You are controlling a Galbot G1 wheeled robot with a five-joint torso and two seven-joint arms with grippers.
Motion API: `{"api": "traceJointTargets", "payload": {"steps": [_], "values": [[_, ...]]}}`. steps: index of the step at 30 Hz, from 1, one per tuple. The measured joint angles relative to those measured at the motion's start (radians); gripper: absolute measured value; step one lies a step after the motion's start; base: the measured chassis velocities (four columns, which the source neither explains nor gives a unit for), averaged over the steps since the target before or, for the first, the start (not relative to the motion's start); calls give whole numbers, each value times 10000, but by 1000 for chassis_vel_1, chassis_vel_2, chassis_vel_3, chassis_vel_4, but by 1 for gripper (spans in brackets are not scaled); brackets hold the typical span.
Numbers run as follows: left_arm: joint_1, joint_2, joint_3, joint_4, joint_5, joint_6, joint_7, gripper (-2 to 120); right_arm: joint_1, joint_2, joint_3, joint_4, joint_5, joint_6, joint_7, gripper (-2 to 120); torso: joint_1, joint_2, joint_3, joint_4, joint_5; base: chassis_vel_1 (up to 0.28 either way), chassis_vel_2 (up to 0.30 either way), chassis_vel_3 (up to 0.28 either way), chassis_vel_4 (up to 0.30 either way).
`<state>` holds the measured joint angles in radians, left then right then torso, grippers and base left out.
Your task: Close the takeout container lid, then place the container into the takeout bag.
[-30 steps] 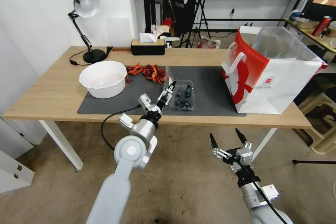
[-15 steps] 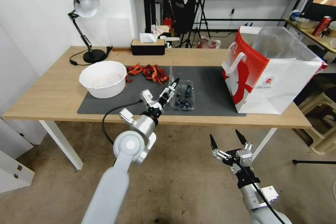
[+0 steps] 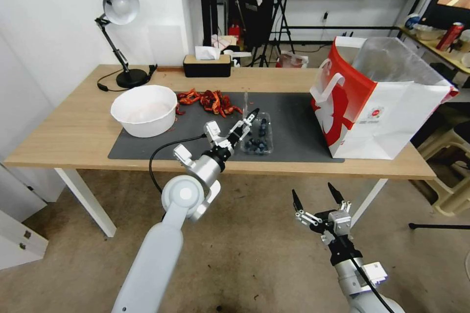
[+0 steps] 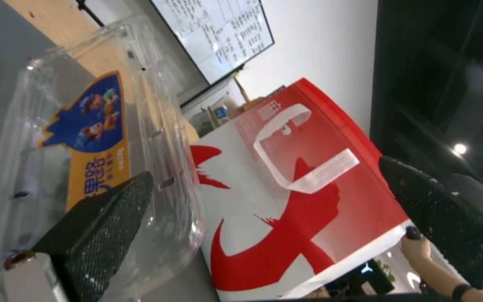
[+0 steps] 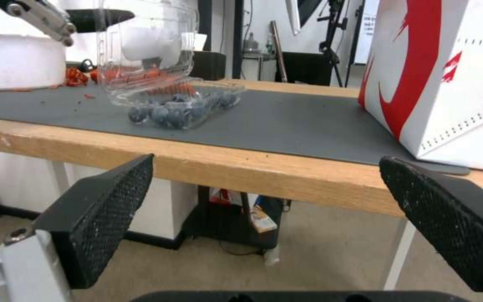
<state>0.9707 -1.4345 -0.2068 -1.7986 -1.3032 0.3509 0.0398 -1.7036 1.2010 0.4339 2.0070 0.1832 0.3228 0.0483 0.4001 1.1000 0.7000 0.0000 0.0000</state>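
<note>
Mat (image 3: 293, 129) on wooden table (image 3: 73, 132) bears takeout container (image 3: 258, 137)

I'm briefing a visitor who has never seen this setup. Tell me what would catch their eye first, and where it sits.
The big red-and-white takeout bag stands open at the table's right end. Mid-mat, the left gripper props the clear lid upright over the takeout container of blueberries, one finger against it, fingers apart. The right gripper hangs open in front of the table edge.

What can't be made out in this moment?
- Bag inside: head view, hidden by its walls and cloudy liner.
- Lid hinge: left wrist view, covered by the left claw's finger.
- Lid label text: head view, lid edge-on; left wrist view, blurred.
</note>
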Motion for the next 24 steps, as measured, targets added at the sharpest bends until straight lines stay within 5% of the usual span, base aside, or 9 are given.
{"api": "traceJointTargets", "payload": {"steps": [17, 24], "values": [[-1059, 47, 620, 1252, -75, 415, 255, 95, 34, 84, -52, -142, -150, 13, 23, 100, -1, 0, 0, -1, 0, 0, 0, 0, 0], [-1643, 16, 844, 1880, -281, 484, -326, 67, 78, 97, -64, -264, -194, 73, 25, 100, 0, -1, 0, 0, 0, 0, 0, 0, 0]]}}
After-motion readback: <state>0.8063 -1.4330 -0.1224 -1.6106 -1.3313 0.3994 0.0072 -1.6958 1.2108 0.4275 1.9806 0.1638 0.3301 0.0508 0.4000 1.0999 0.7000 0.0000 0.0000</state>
